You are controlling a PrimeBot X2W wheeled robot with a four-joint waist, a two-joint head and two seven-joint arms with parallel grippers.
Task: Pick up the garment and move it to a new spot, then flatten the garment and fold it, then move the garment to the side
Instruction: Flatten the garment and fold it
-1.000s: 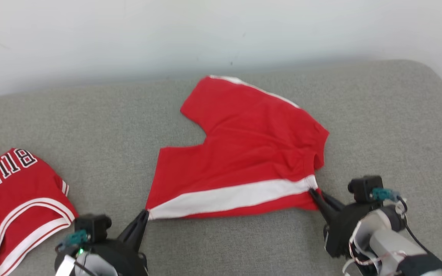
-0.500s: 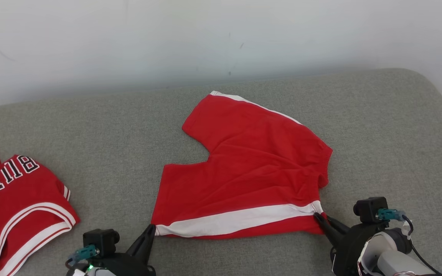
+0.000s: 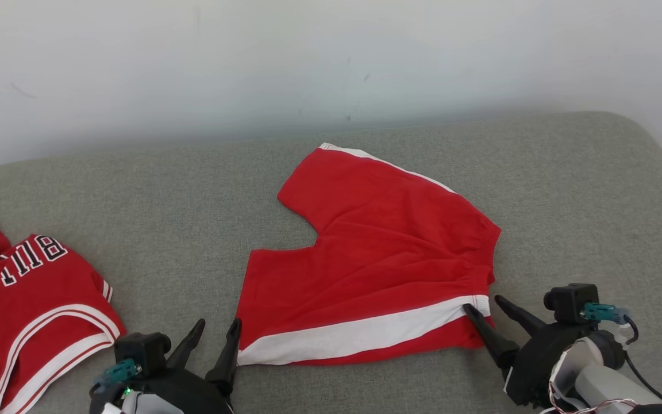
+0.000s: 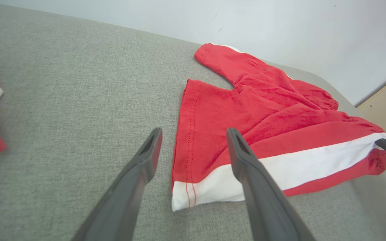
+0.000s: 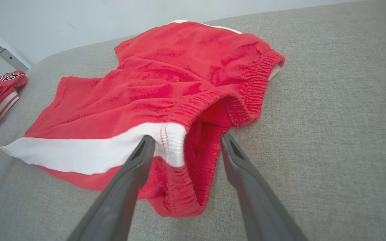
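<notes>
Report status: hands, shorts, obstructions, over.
Left hand open at hem corner. Right hand open, straddling waistband corner. Red shorts spread on cushion, not yet folded. Jersey off to left, clear of them.

both tools [image 3: 216,330] [image 3: 483,305] low, fingers spread.

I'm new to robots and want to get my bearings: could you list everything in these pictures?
Red cotton shorts with a white side stripe: one, red and white, lying mid-cushion.
Red sports jersey with white-and-black lettering: one, red, at the cushion's left edge.
Grey fabric cushion: one, grey, under both garments.
Plain wall: one, white, behind the cushion.
Left gripper: one, dark, open, astride the shorts' hem corner.
Right gripper: one, dark, open, astride the waistband corner.
</notes>
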